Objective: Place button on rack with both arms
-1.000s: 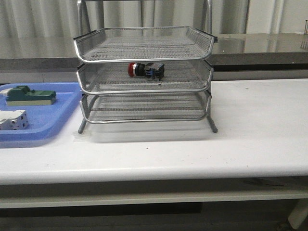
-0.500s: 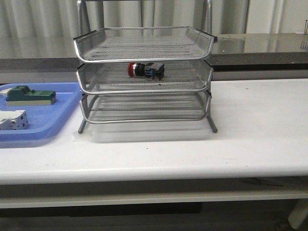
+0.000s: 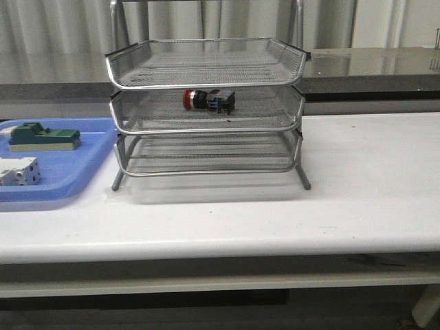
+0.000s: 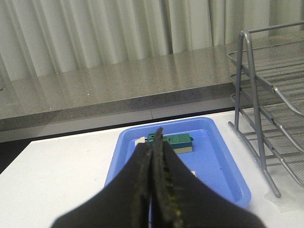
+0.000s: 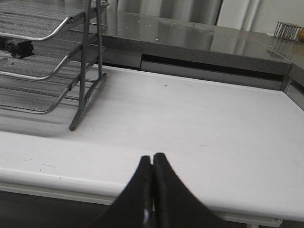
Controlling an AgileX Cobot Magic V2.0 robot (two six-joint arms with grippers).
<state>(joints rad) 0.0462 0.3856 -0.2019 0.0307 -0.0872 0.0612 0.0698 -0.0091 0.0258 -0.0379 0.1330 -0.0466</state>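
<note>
In rack (image 3: 206, 110) middle tier, button (image 3: 208, 100) in plain view, left end effector (image 4: 154, 142) clenched, right end effector (image 5: 152, 164) clenched.

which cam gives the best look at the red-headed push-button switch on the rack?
Front view. The red-headed push-button switch lies whole on its side in the middle tier of the silver wire-mesh rack. The right wrist view catches only its dark end at the frame edge; the left wrist view shows none of it.

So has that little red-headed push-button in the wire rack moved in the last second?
No. The red-headed button lies in the silver wire-mesh rack's middle tray, same spot well behind its front rim.
</note>
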